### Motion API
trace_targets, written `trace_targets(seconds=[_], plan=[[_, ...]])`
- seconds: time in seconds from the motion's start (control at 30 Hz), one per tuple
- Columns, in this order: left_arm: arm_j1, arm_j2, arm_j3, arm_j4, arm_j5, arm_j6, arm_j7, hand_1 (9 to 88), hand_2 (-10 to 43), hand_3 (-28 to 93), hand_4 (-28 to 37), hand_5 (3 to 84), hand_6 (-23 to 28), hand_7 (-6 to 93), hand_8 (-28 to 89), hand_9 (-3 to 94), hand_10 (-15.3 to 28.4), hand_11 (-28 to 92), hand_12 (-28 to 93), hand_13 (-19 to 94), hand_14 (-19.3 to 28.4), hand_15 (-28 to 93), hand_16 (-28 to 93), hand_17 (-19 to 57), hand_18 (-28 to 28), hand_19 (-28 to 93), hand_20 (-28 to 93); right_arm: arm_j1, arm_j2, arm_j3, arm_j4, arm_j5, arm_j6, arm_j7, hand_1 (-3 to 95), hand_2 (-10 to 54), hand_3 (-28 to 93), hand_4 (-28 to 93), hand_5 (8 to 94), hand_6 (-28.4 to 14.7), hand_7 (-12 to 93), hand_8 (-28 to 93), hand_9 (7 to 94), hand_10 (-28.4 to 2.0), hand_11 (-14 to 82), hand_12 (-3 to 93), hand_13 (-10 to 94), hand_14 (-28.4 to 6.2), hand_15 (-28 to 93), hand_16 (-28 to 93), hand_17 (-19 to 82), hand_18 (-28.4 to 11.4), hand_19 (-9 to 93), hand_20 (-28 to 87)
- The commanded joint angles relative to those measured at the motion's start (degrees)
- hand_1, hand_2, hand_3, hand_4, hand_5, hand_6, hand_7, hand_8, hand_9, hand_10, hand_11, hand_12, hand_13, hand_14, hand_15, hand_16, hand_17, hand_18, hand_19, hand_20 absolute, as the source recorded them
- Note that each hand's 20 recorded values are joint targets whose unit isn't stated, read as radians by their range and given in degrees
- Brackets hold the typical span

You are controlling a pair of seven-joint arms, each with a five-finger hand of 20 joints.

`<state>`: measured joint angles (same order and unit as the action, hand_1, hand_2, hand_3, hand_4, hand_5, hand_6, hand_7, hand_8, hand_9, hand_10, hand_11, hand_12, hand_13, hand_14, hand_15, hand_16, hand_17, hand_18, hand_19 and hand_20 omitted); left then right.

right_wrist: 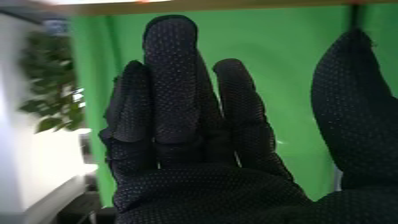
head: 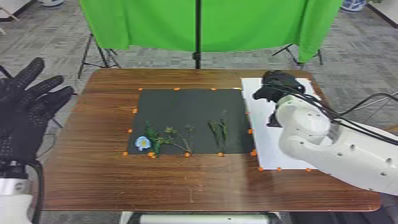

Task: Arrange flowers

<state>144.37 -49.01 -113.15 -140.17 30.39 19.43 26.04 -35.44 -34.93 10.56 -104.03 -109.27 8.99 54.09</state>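
Observation:
In the head view, a blue-and-white flower (head: 143,143) with green leafy sprigs (head: 169,140) lies at the lower left of the black mat (head: 182,107). Green stems (head: 218,132) lie on the mat's lower right part. My right hand (head: 281,84) is over the far part of the white sheet (head: 282,162), right of the mat. In the right wrist view the right hand (right_wrist: 187,135) has its fingers straight and holds nothing. My left hand (head: 25,115) is open beyond the table's left edge, fingers spread and empty.
Orange markers (head: 130,130) run along the edges of the mat and sheet on the brown table (head: 160,182). A green curtain (head: 151,30) hangs behind the table on a dark stand. The right arm spans the table's right side.

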Motion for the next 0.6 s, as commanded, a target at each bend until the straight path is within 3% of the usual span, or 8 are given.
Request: trace_targets(seconds=[0.03,0.2,0.23,0.3,0.6], plan=[[2.05,0.00,1.70,0.50,-0.96,2.06,0.42,17.5,8.5,74,-28.3,31.2,6.8,9.7,-8,28.5,18.8,25,12,22,27.1,52,-9,-8.2,28.4,61,-2,-5.87,5.01,7.71,1.28,-0.79,-0.41,4.54,31.7,-8.0,77,-28,48.8,-4.6,15,-11,54.8,-20.1,15.7,13.3,63,-12.9,65,10,36,-20.3,93,20],[2.14,0.92,2.25,0.55,-1.70,3.06,1.29,17.3,8.5,74,-28.3,30.8,6.6,9.5,-7,28.2,18.7,25,12,22,27.2,52,-9,-8.6,28.4,61,-1,-7.53,5.93,8.94,2.29,0.27,-0.38,6.33,31.9,-8.0,76,-27,48.8,-4.9,14,-11,54.8,-20.4,15.4,13.2,63,-13.4,66,10,36,-20.4,93,23],[1.72,0.79,2.23,0.70,-1.50,2.89,0.67,17.3,8.5,74,-28.3,30.7,6.6,9.5,-7,28.2,18.7,25,12,22,27.2,52,-9,-8.6,28.4,61,-1,-8.88,5.84,10.38,2.56,0.22,-1.55,6.31,31.9,-8.0,76,-27,48.8,-4.9,14,-11,54.8,-20.4,15.4,13.2,63,-13.5,66,10,37,-20.5,93,23],[1.27,1.50,2.31,0.81,-1.97,2.94,1.03,17.3,8.6,74,-28.3,30.6,6.6,9.5,-7,28.1,18.6,24,12,22,27.2,52,-9,-8.6,28.4,61,-1,-9.08,5.99,10.81,2.86,2.24,-3.23,6.12,32.1,-8.1,76,-27,48.8,-4.9,14,-11,55.0,-20.5,15.4,13.2,63,-13.5,66,10,37,-20.5,93,23],[-1.10,0.58,2.57,1.10,-0.36,1.66,-1.74,17.3,8.6,75,-28.3,30.6,6.8,9.8,-7,28.1,18.7,25,12,22,27.2,52,-9,-8.6,28.4,60,0,-13.21,5.35,11.13,3.01,2.96,-4.02,6.06,32.7,-8.2,76,-27,50.9,-4.5,15,-11,56.4,-20.4,15.8,13.4,64,-13.6,67,10,37,-20.9,93,24]])
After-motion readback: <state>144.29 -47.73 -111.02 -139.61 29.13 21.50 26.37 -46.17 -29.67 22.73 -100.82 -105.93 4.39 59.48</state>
